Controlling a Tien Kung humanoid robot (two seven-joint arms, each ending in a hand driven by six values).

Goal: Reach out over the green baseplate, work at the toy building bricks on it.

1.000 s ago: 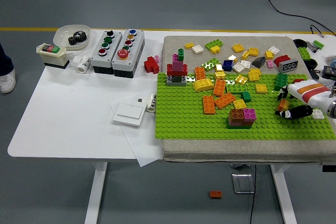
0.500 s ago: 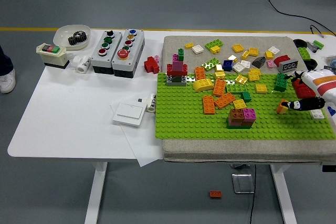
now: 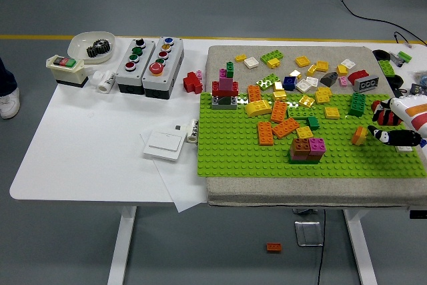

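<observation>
while our right hand [image 3: 393, 125] hovered at the 3 o'clock edge of the green baseplate [image 3: 233, 155], fingers loosely spread and empty, an orange brick [image 3: 359, 135] lay just beside it; next move, we judged: close on that brick.

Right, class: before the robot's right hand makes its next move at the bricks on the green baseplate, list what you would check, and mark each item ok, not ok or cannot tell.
1. Right hand is over the green baseplate's right edge: ok.
2. Hand holds nothing; fingers look relaxed, loose beside the small orange brick: ok.
3. Orange brick sits free of neighbours, with bare baseplate around it: ok.
4. Whether that brick is pressed onto the studs or only lying tilted: cannot tell.
5. Dark green brick stands close behind the hand and could be bumped: not ok.
6. Left hand clear of the work area, out of view: ok.
</observation>
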